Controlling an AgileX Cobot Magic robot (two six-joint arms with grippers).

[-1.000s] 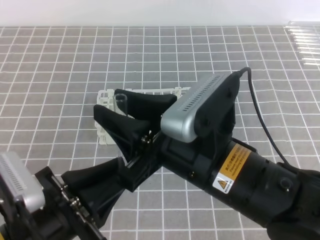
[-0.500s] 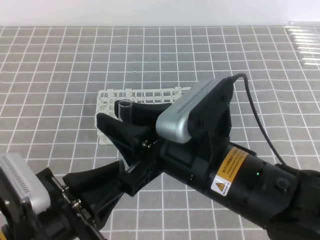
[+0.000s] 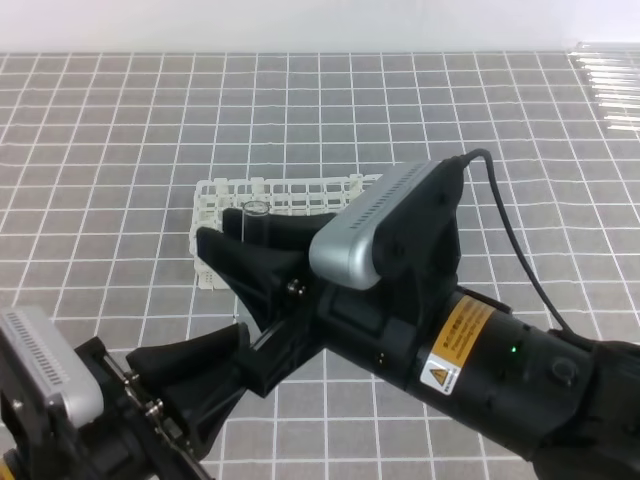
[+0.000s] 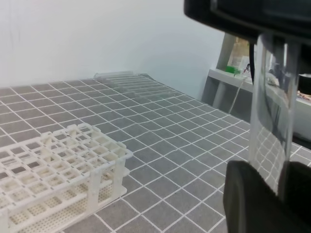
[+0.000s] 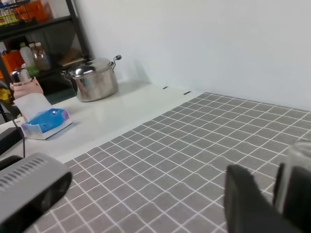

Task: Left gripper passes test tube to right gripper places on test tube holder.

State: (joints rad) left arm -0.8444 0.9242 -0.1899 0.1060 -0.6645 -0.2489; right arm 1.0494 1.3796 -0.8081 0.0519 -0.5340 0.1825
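Clear test tube [image 3: 254, 222] stands upright, clamped in right gripper [image 3: 243, 262] fingers above white test tube holder [image 3: 215, 196].

The tube [image 3: 254, 222] is slender clear glass with a round open rim, standing upright left of centre in the high view, its lower length hidden between black jaws. The rack [image 3: 262, 196] is a white plastic grid of small square holes with a mesh base, lying flat just behind the tube, partly hidden at its lower right.
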